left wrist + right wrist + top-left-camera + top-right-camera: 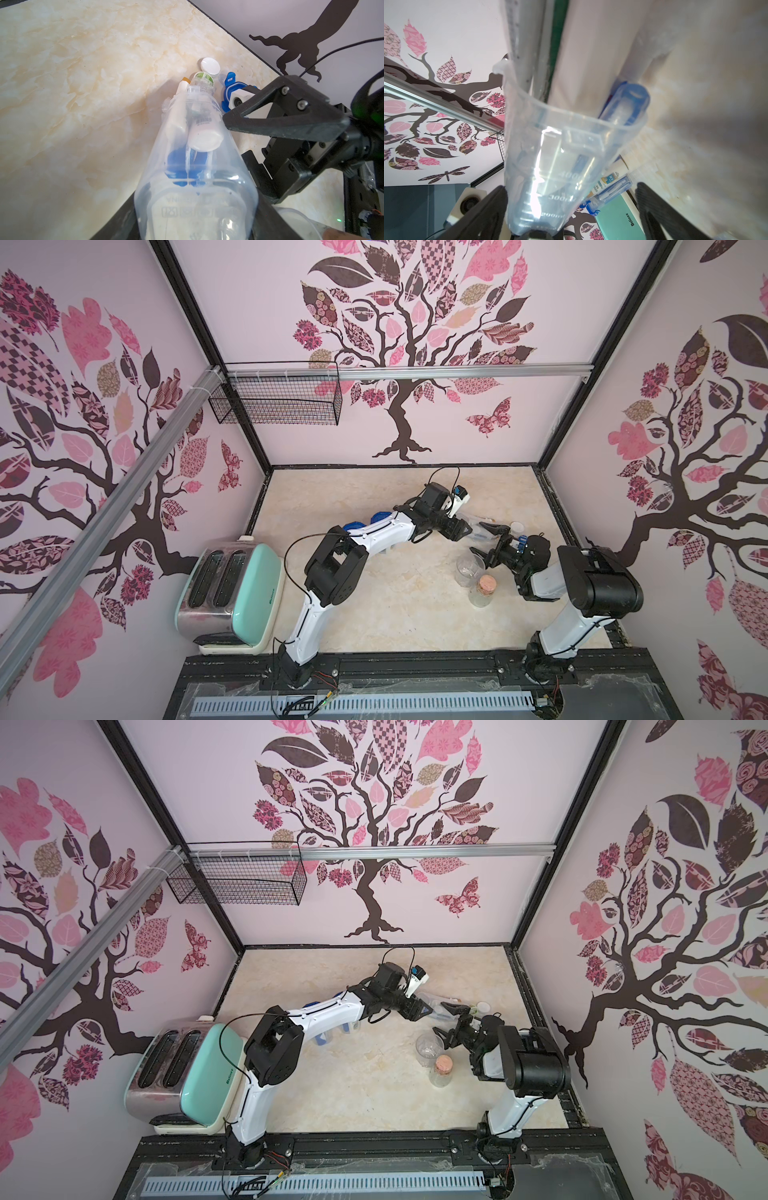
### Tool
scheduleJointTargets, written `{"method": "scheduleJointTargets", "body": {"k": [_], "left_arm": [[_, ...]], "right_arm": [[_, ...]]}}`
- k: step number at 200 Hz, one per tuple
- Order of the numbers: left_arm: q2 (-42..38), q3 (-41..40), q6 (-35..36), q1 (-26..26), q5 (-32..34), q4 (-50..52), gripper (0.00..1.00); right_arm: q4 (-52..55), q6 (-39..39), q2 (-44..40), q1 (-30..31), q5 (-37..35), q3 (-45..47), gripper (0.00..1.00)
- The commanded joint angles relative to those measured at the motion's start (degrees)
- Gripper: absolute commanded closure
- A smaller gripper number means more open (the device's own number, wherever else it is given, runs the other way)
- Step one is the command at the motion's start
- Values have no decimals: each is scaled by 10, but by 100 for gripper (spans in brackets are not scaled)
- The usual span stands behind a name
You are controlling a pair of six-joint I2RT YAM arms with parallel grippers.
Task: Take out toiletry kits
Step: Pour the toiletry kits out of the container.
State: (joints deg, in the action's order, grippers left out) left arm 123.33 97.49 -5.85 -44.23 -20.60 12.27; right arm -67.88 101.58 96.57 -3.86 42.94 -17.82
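My left gripper (pixel 195 218) is shut on the base of a clear jar (pixel 199 145), tipped on its side with its mouth on the table. Toiletry kit pieces lie inside it: a white bottle (pixel 204 137), a white tube (pixel 176 116) and a blue-and-white toothbrush (pixel 180 164). A round white tub (pixel 210 66) and a green-capped tube (pixel 202 78) lie just past the mouth. My right gripper (pixel 482 538) stands wide open beside the jar's mouth, holding nothing. In the right wrist view the jar (pixel 560 166) shows between its fingers (pixel 652 207).
An empty clear cup (pixel 468 568) and a cork-stoppered bottle (pixel 482 591) stand just in front of the right gripper. A loose blue clip lid (pixel 228 91) lies by the jar's mouth. Blue-lidded jars (pixel 380 517) sit under the left arm. A toaster (pixel 232 593) is at the front left.
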Motion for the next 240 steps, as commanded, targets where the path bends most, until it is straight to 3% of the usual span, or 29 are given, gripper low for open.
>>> {"method": "scheduleJointTargets", "body": {"k": [1, 56, 147, 240], "left_arm": [[8, 25, -6, 2, 10, -11, 100], [16, 33, -8, 1, 15, -4, 100], [22, 42, -9, 1, 14, 3, 100], [2, 71, 6, -2, 39, 59, 100]], "right_arm": [[121, -69, -38, -2, 0, -23, 1], [378, -229, -130, -3, -50, -67, 1], [478, -312, -161, -6, -68, -73, 1], [622, -438, -253, -19, -172, -96, 1]]}}
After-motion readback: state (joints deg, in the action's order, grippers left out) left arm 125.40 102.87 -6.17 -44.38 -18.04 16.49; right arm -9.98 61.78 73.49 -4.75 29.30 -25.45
